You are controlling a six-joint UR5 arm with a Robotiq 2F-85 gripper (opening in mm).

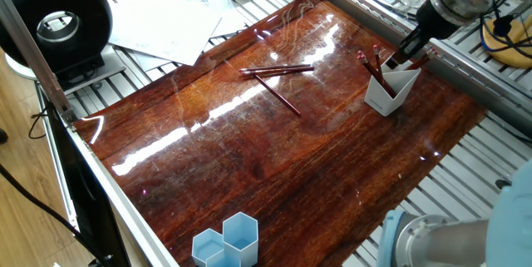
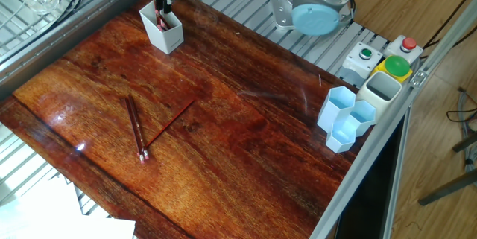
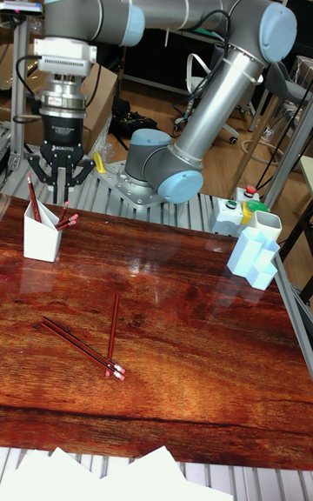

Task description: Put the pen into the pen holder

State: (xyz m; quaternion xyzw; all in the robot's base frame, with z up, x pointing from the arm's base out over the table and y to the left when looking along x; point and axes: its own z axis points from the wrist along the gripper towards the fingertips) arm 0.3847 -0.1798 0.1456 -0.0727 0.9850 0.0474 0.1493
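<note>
Gripper (image 3: 59, 181) slightly open, empty, directly above pen holder (image 3: 41, 238) at table's far corner. Several pens (image 3: 33, 199) already standing in holder. Three more pens (image 3: 97, 346) left lying mid-table, well apart from holder. Blue honeycomb cups (image 3: 255, 257) at opposite edge; path unobstructed.

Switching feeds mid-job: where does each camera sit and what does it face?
One fixed view: high at a table corner, facing the small white plastic pen holder; wrist and gripper show.
Other fixed view: high on the opposite side; arm base shows.
Tall fixed view: low at the table's front edge; whole arm shows.
All share the holder and three loose red pens.
</note>
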